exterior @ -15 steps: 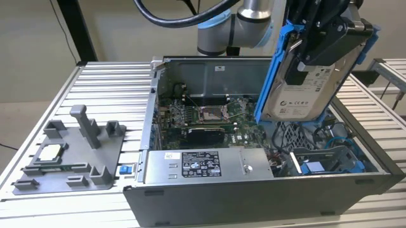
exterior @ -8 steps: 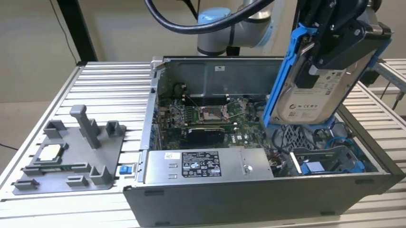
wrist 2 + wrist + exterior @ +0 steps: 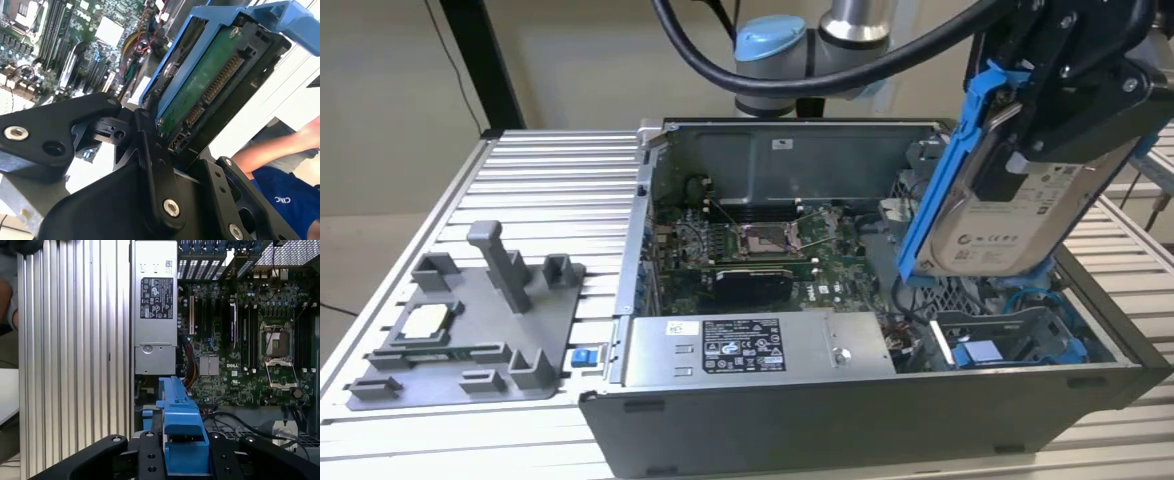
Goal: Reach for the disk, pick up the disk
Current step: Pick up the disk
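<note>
The disk (image 3: 994, 215) hangs nearly upright in the air over the open computer case's right side in the exterior view. Its white label faces the camera and blue rails (image 3: 947, 160) run along its sides. My gripper (image 3: 1047, 125) is shut on the disk's upper end. In the second wrist view the disk (image 3: 200, 87) shows its green circuit board and connector, clamped between my black fingers (image 3: 150, 145). In the first wrist view the disk's blue rail (image 3: 182, 427) sits inside the gripper (image 3: 185, 460).
The open computer case (image 3: 854, 420) holds a motherboard (image 3: 761, 240), a power supply (image 3: 747, 345) and a blue drive bay (image 3: 1014, 335). On the exterior view's left, a grey fixture (image 3: 494, 300) carries a silver chip (image 3: 427, 320). A person's arm (image 3: 280, 145) is nearby.
</note>
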`<state>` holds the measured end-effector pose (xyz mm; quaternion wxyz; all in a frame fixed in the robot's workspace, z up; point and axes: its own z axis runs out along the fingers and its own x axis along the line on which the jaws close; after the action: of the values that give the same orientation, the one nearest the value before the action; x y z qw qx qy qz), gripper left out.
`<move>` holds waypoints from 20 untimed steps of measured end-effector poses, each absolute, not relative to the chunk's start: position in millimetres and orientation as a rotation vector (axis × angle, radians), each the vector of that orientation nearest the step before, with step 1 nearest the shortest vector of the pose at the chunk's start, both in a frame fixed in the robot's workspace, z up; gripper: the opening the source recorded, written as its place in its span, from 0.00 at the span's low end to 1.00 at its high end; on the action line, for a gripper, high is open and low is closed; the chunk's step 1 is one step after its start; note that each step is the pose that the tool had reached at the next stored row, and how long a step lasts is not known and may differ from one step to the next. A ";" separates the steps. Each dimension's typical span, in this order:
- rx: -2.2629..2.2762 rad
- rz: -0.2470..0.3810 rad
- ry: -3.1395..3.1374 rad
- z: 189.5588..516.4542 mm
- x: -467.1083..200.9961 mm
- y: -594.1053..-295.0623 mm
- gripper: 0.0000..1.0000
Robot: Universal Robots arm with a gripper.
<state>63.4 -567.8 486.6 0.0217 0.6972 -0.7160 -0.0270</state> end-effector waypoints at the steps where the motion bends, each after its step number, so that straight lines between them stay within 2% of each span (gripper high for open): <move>1: 2.161 -0.084 -2.219 486.5 65.1 -569.5 0.00; 20: 2.160 -0.086 -2.218 477.6 102.1 -579.4 0.00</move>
<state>102.1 -579.4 477.6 0.0221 0.6972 -0.7160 -0.0278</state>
